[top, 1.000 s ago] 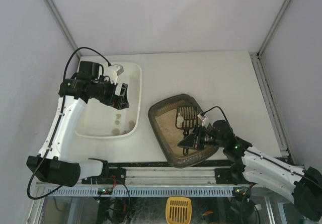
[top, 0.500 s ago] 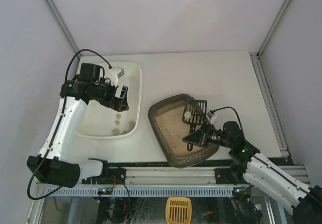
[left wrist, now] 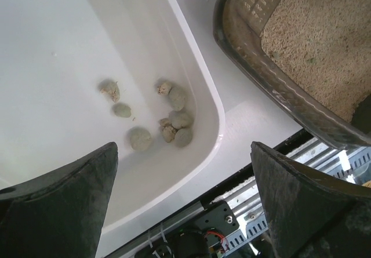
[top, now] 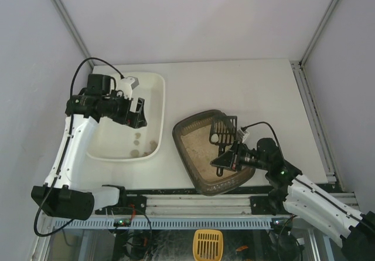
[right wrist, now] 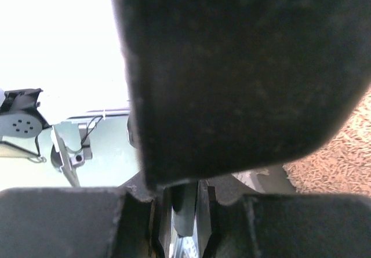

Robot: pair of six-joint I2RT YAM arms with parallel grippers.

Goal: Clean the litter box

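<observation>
The litter box [top: 180, 145] is a dark grey-brown tray of beige litter [top: 198, 151] at the table's near middle; its rim also shows in the left wrist view [left wrist: 272, 93]. My right gripper [top: 226, 162] is shut on the handle of a black slotted scoop [top: 225, 128], held tilted above the litter with a pale clump [top: 214, 136] on it. In the right wrist view the scoop [right wrist: 243, 66] fills the frame, with the gripper [right wrist: 185, 209] closed on its handle. My left gripper [top: 139, 113] is open and empty above the white tray [top: 159, 97].
The white tray [left wrist: 200, 81] holds several grey-beige clumps [left wrist: 174, 119] near its front corner. A metal rail [top: 193, 202] runs along the near edge. A yellow slotted scoop [top: 208, 243] lies below the table front. Walls enclose the table on three sides.
My right gripper lifted the scoop out of the litter with a pale clump on it, then shifted it slightly left. My left gripper drifted a little left over the white tray.
</observation>
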